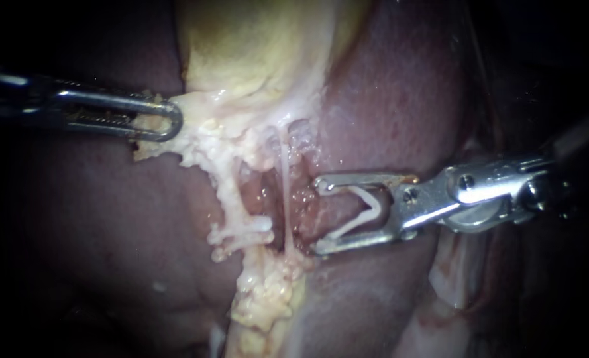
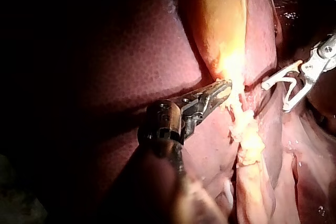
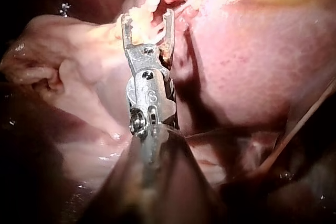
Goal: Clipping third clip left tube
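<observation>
My left instrument point(image 1: 171, 120) comes in from the left, its jaws shut on pale tissue at the foot of the yellowish gallbladder point(image 1: 261, 46). The left tube point(image 1: 226, 189) runs down from there, thick and ragged, with pale bars that look like clips point(image 1: 241, 232) across it. A thin pale tube point(image 1: 285, 192) hangs just to its right. My right instrument point(image 1: 317, 215) holds a white clip point(image 1: 367, 211) between wide-standing jaws, whose tips stop just short of the thin tube. In the right wrist view the right instrument point(image 3: 146, 17) has pale tissue at its tips.
Dark red liver point(image 1: 400, 99) lies on both sides of the tubes. Yellow fatty tissue point(image 1: 267, 298) runs down below them. In the left wrist view my left instrument point(image 2: 223, 87) sits beside the gallbladder point(image 2: 220, 24), with my right instrument point(image 2: 275, 97) across the tubes from it.
</observation>
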